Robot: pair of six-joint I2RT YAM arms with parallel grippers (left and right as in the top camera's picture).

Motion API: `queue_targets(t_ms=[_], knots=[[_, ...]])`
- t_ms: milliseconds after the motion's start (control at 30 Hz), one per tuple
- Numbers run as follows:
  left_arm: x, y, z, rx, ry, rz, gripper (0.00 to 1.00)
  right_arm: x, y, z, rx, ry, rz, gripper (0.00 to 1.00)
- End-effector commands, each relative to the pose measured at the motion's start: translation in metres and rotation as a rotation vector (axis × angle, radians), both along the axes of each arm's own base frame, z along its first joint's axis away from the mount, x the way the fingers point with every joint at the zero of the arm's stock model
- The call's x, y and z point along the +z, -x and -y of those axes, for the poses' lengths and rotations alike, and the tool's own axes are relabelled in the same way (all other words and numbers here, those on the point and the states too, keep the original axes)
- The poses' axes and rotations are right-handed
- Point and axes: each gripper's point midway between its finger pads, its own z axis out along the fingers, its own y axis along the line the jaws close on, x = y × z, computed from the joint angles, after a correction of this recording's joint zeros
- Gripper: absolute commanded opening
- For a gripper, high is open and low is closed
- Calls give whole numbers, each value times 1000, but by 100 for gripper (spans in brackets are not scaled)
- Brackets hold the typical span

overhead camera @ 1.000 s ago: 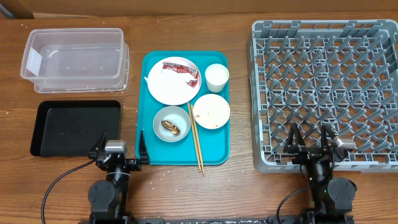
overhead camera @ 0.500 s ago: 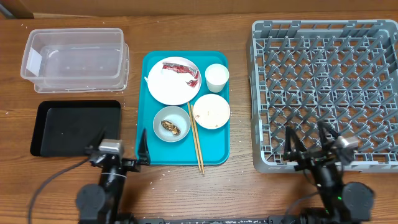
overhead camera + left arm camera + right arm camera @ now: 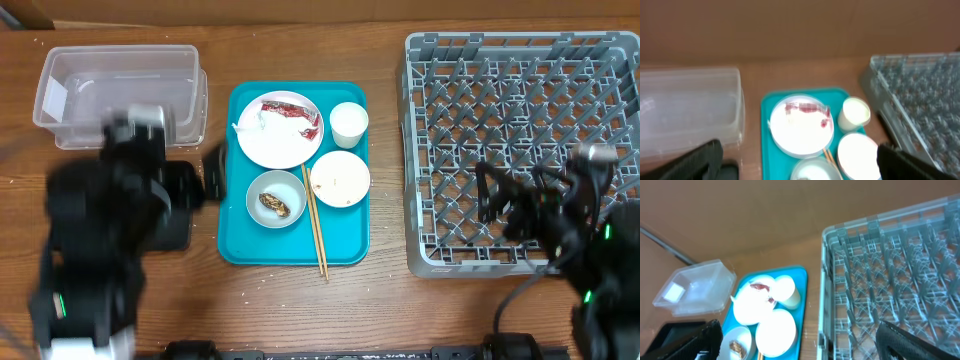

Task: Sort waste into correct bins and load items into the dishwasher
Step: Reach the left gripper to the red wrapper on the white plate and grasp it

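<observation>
On the teal tray [image 3: 345, 235] a round pale plate [image 3: 279, 135] holds the red-and-white wrapper [image 3: 290, 110] and a white napkin [image 3: 254, 122]. Beside it stand the white cup [image 3: 348, 124], the pinkish-white bowl [image 3: 340, 178], and the blue-grey bowl [image 3: 276, 198] with a brown lump [image 3: 274, 204]. The chopsticks [image 3: 315, 225] lie between the bowls. My left gripper [image 3: 170, 175] is open and blurred, above the black tray [image 3: 182, 232], which it mostly hides. My right gripper [image 3: 515, 200] is open above the front of the grey rack [image 3: 520, 60]. Both are empty.
The clear tub [image 3: 120, 85] stands at the back left. The left wrist view shows the plate [image 3: 800, 125], cup [image 3: 854, 112] and tub [image 3: 690, 107]. The right wrist view shows the rack [image 3: 900, 265], plate [image 3: 752, 305] and tub [image 3: 695, 287].
Both arms have risen from the front table edge and swung toward the back. The left now covers the black tray, the right is over the rack. Both grippers stay open.
</observation>
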Motion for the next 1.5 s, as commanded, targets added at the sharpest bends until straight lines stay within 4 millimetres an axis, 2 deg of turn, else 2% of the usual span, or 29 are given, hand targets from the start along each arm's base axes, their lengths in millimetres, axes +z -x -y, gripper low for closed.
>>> queue_targets(t_ms=[0, 100, 200, 300, 333, 367, 400, 467, 500, 533, 633, 667, 767, 933, 1067, 1300, 1433, 1467], knots=[[-7, -44, 7, 11, 29, -188, 100, 9, -18, -1, 26, 39, -69, 100], [-27, -76, 24, -28, 14, -372, 100, 0, -36, -1, 33, 45, -159, 100], [-48, -117, 40, -58, 2, -439, 100, -17, -49, -4, 50, 33, -232, 100], [-80, -146, 64, -136, 67, -506, 100, -35, -55, -6, 60, 25, -304, 100], [-87, -152, 70, -176, 74, -508, 91, -40, -56, -6, 60, 24, -325, 100], [-98, -159, 71, -167, 80, -525, 86, -44, -57, -6, 60, 24, -340, 100], [-111, -166, 67, -93, 98, -561, 88, -47, -57, -6, 61, 24, -351, 100], [-137, -175, 55, 85, 87, -621, 89, -49, -58, -6, 61, 24, -361, 100], [-150, -179, 53, 154, 63, -639, 93, -50, -59, -6, 61, 24, -362, 100], [-166, -183, 56, 204, 29, -656, 100, -50, -59, -6, 61, 24, -363, 100], [-201, -190, 78, 237, -61, -674, 100, -50, -59, -5, 60, 29, -363, 100], [-219, -192, 90, 261, -105, -678, 100, -50, -58, -5, 60, 29, -364, 100], [-256, -194, 107, 310, -149, -704, 100, -53, -56, -5, 60, 29, -378, 100], [-306, -191, 113, 347, -160, -782, 100, -58, -51, -5, 71, 41, -400, 100], [-321, -191, 107, 360, -171, -808, 100, -60, -50, -5, 76, 48, -409, 100], [-321, -194, 106, 363, -167, -799, 99, -61, -52, -1, 56, 64, -407, 100], [-324, -194, 104, 366, -169, -805, 79, -60, -53, -1, 56, 64, -399, 100], [-326, -193, 105, 360, -161, -814, 63, -60, -53, -1, 56, 64, -399, 100]])
